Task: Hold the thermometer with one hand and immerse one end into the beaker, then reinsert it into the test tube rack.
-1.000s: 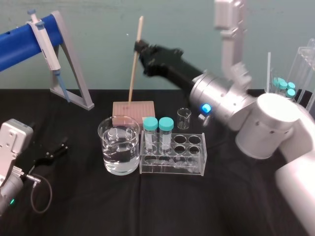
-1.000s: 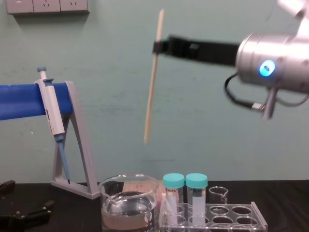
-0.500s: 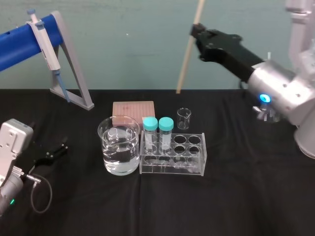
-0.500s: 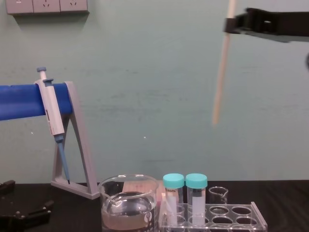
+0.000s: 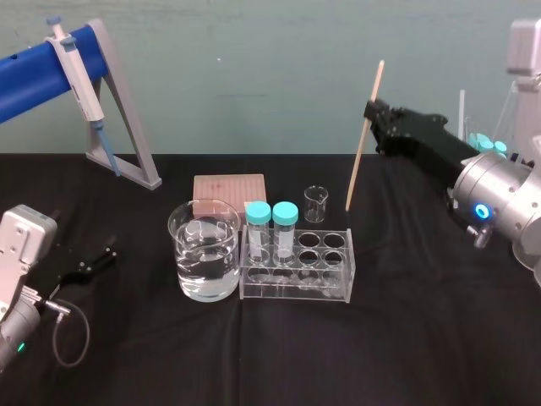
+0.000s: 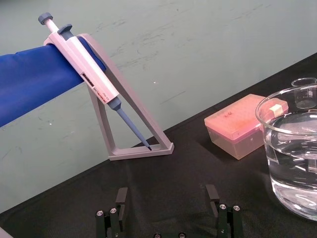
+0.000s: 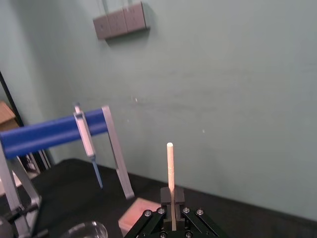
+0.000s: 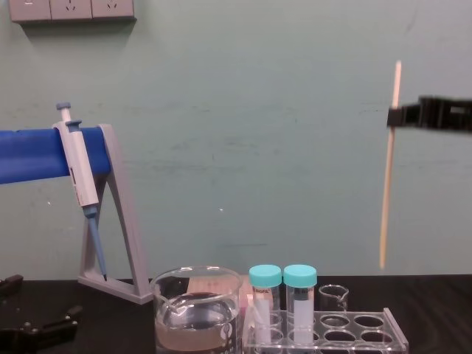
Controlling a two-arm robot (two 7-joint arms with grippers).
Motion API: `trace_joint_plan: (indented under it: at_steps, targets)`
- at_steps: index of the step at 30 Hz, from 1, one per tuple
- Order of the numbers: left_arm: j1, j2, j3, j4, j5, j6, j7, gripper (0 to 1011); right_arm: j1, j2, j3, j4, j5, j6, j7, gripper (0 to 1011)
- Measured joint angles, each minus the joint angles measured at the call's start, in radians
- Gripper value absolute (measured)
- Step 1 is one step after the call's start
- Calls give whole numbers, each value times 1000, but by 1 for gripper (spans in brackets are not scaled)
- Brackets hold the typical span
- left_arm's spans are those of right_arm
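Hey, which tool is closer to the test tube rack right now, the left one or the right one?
Right. The right tool holds the thermometer in the air above the test tube rack's right end; the left tool lies far left, past the beaker.

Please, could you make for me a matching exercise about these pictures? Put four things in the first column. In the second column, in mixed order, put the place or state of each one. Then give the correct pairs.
Column one
1. thermometer
2. beaker
3. pipette
4. capped tubes

Column two
A. hangs on the grey stand
B. stand upright in the rack
C. held in the air by the right gripper, to the right of the rack
D. holds clear liquid, just left of the rack

Pairs: 1-C, 2-D, 3-A, 4-B

The left gripper is open, low at the left side.
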Motion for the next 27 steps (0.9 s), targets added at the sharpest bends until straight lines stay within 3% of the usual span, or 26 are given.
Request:
trace_joint_plan:
  at_steps: [27]
  targets:
    - [0,0,0,0,0,0,0,1004,41,-38,-48,144,-20,-31,44,43]
